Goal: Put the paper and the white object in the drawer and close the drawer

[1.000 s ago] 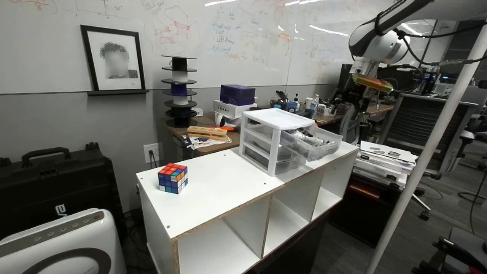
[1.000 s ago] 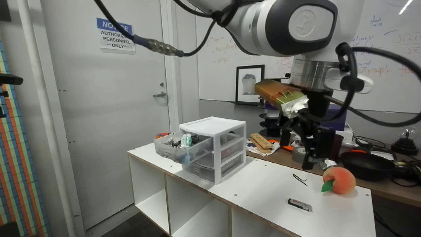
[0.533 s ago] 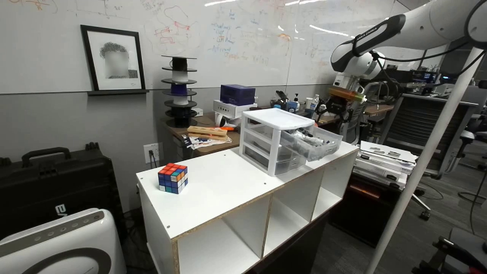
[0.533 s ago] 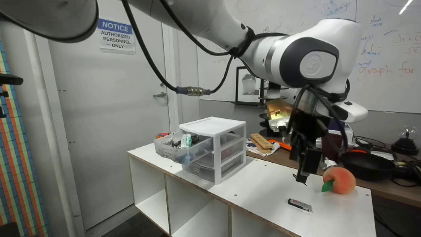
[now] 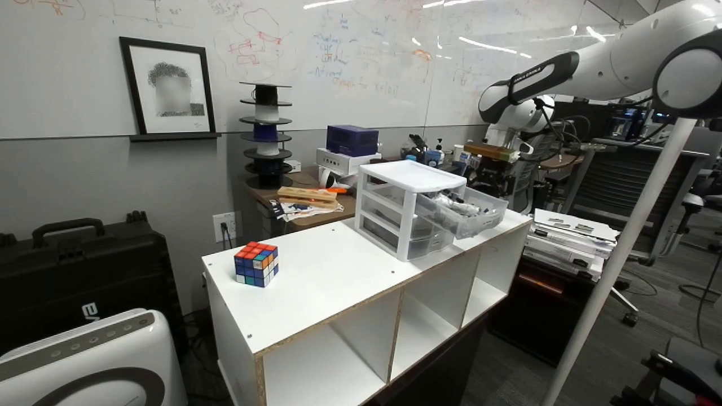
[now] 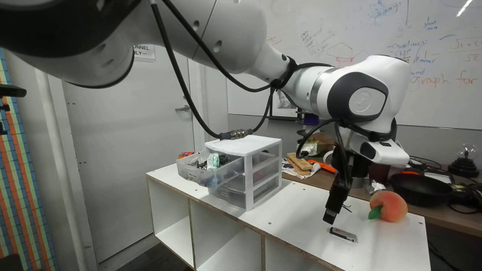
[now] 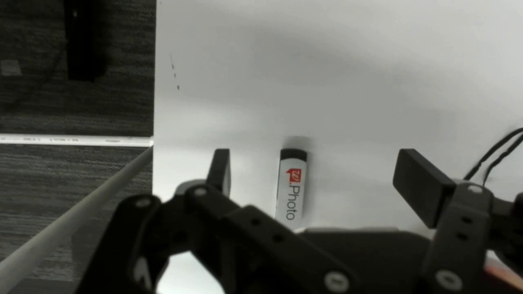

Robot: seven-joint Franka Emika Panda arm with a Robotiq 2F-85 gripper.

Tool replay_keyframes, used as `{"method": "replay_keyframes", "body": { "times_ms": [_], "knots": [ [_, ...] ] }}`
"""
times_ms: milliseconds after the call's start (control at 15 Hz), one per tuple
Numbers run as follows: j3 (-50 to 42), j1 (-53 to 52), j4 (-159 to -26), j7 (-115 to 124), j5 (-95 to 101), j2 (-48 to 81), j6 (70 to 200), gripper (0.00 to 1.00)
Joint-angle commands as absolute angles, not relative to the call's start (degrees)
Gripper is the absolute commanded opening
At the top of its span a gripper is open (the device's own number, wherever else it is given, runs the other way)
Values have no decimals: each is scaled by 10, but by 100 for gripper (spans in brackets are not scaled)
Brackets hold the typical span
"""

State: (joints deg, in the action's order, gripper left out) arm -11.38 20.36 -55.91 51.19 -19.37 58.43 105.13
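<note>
In the wrist view the black two-fingered gripper (image 7: 320, 177) hides one end of the flat white-and-black stick (image 7: 291, 188). In an exterior view the shallow translucent plastic drawer (image 6: 194, 177) hides the lower part of a multicoloured puzzle cube (image 6: 185, 154), and the drawer's small contents (image 6: 203, 164) are too jumbled to tell. In an exterior view the black-framed portrait (image 5: 170, 87) has a blurred face (image 5: 172, 95).
</note>
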Motion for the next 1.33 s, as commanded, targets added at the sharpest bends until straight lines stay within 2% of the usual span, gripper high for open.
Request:
{"method": "replay_keyframes", "body": {
  "times_ms": [0, 467, 867, 1267],
  "knots": [
    [-114, 211, -490, 565, -174, 621, 1011, 100],
    [-125, 211, -436, 554, -99, 659, 972, 100],
    [-128, 201, -366, 541, -46, 700, 998, 100],
    [-119, 196, -355, 514, -48, 717, 1002, 100]
  ]
}}
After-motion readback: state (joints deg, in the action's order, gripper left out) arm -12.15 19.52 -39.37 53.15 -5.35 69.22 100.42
